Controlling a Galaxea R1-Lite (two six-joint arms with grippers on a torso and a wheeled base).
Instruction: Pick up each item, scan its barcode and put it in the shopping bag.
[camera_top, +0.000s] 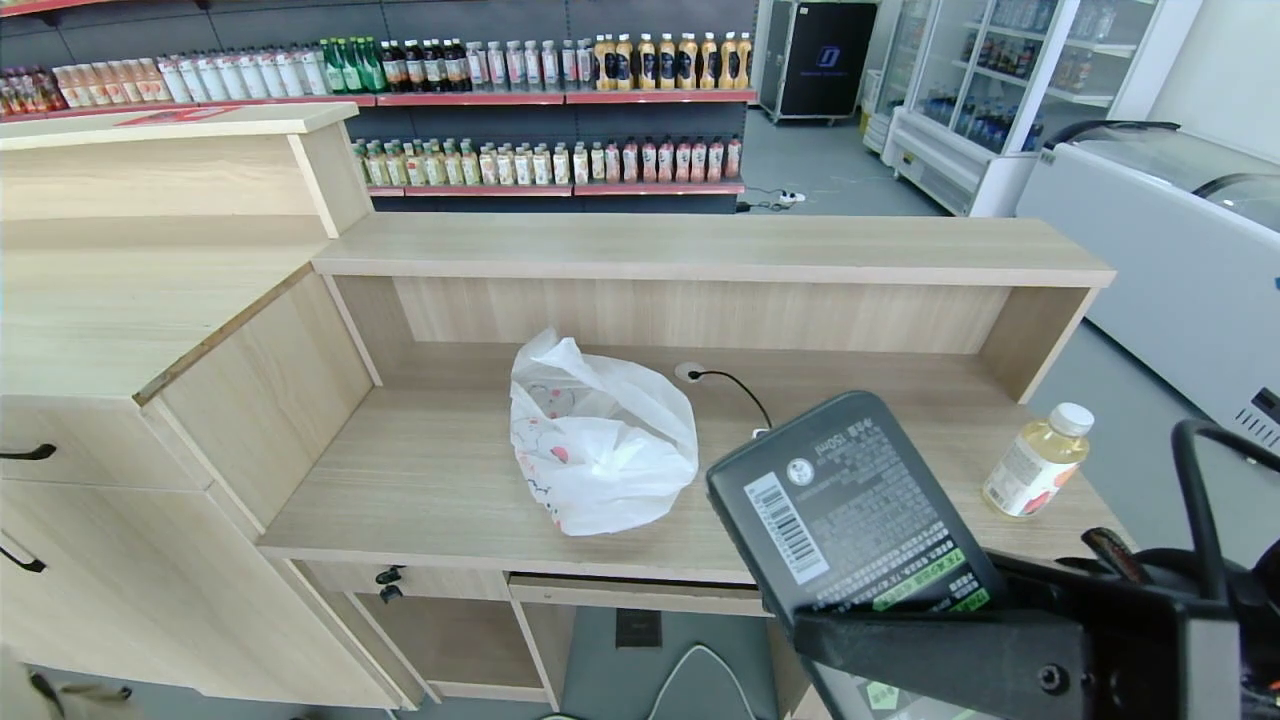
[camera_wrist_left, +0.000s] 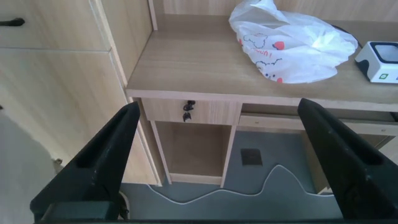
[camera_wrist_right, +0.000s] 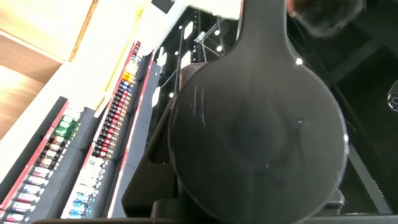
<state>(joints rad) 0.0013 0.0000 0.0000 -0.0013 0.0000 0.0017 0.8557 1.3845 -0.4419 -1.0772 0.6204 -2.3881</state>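
A light wood tabletop (camera_top: 430, 470) with a raised back ledge stands in a shop. 2 shelves of bottled drinks (camera_top: 560, 110) line the far wall, and glass-door fridges (camera_top: 990, 90) stand to the right. A white plastic shopping bag (camera_top: 600, 440) with small printed pictures sits crumpled near the middle of the tabletop. A pale yellow drink bottle with a white cap (camera_top: 1040, 460) stands upright near the right end. The right pincer (camera_top: 880, 645) is clamped on a flat black plastic pack (camera_top: 850, 500), held tilted above the tabletop's front edge, right of the bag, its white barcode label facing upward. The left pincer (camera_wrist_left: 219, 112) is held high before the tabletop's front edge, fingers wide apart.
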